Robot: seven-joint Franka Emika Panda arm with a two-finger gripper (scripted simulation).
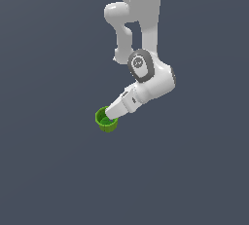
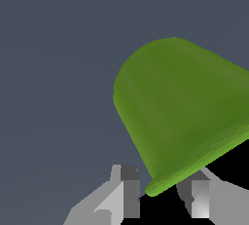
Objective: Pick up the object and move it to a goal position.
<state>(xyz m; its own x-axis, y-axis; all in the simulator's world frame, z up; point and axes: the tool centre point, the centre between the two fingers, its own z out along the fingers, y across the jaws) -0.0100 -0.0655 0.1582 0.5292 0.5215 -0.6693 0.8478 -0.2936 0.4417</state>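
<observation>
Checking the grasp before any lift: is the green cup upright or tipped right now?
Upright. In the wrist view the green cup only seems to lean, its rim slanting across the tool, whose fingers flank that rim.

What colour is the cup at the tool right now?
Bright green, with a darker green inside. The cup fills the wrist view, which shows the colour best; the exterior view shows the inside.

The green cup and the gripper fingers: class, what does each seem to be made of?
Green cup: likely smooth plastic, matte; even colour, soft shading, no glare. Gripper fingers: look like grey metal or hard plastic; flat, sharp-edged faces. Being rendered, neither is certain.
</observation>
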